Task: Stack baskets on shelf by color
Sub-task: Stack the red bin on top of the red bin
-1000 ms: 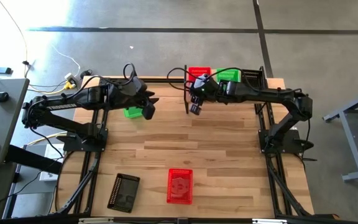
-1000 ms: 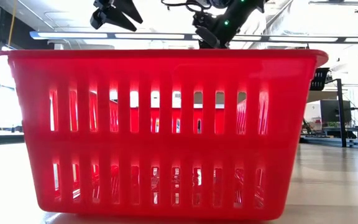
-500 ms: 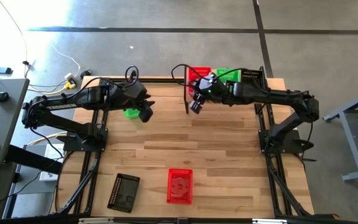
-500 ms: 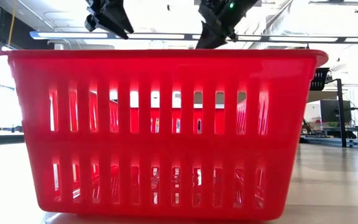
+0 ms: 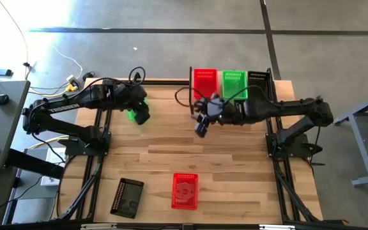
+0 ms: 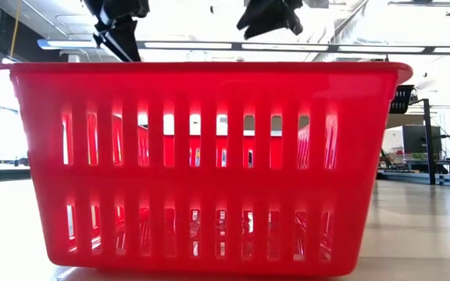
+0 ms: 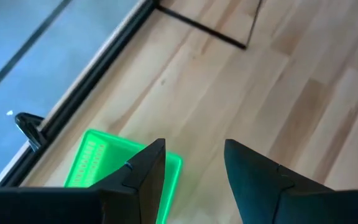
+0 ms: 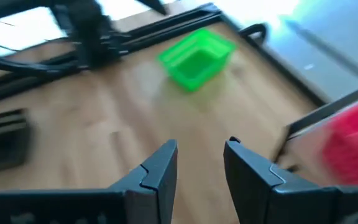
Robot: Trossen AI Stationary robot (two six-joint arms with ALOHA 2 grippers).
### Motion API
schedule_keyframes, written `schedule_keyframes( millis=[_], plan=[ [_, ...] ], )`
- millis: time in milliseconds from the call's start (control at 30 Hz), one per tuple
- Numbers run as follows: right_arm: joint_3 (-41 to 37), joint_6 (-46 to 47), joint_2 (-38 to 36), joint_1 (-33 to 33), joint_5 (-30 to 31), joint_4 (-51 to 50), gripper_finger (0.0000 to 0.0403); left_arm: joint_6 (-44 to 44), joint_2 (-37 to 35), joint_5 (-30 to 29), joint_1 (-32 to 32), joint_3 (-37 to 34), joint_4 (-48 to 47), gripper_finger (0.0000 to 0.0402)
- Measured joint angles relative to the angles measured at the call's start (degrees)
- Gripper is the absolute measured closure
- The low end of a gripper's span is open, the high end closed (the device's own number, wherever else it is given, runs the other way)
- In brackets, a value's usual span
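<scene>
Three colours of mesh-sided plastic basket spread over slatted pale wood. Mostly hidden: green basket on the table (image 5: 131, 115) under the left gripper (image 5: 142, 117), only a bright edge showing from above, more of it in the left wrist view (image 7: 101, 165) behind the dark fingers (image 7: 145, 171), rim cut off at the frame. Same basket seen whole from the right wrist view (image 8: 196, 58), rectangular, slightly tapered, lying well apart from that arm. Left gripper open, nothing between the fingers, hanging well above the green basket. Right gripper (image 5: 201, 126) likewise open and empty, out over bare table (image 5: 235, 160) just in front of the shelf (image 5: 191, 102), whose board is almost wholly covered and whose thin black post alone reads clearly. On the shelf, side by side along the far edge: red basket stack (image 5: 204, 82), green basket stack (image 5: 234, 83), black basket stack (image 5: 259, 79), partly masked by the right arm; count in each stack impossible to tell from straight above. Near the front edge, lone red basket (image 5: 184, 190) standing upright, and lone black basket (image 5: 127, 197) beside it, slightly skewed, well apart from both grippers. Low view nearly filled by that red basket (image 6: 201, 164): glossy plastic, vertical slots in two rows, rolled rim, room light glowing through; only the dark tips of both grippers poking in above it.
</scene>
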Motion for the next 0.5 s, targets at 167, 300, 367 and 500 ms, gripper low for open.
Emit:
schedule_keyframes(
  millis=[167,300,367,500],
  plan=[
    [0.0,7.61,0.0,4.95,-2.96,1.04,0.0284,1.11,0.0,3.77,0.43,0.0,-1.74,0.0247],
    [0.0,11.96,0.33,9.34,-2.98,4.22,0.0284,1.14,0.0,5.35,0.41,-0.02,-2.92,0.0247],
    [0.0,13.67,0.44,11.55,-3.06,5.77,0.0284,1.1,0.0,6.03,0.41,-0.02,-3.26,0.0247],
    [0.02,15.01,1.27,15.73,-3.04,9.56,0.0284,1.06,0.0,7.89,0.41,-0.02,-3.26,0.0247]
  ],
)
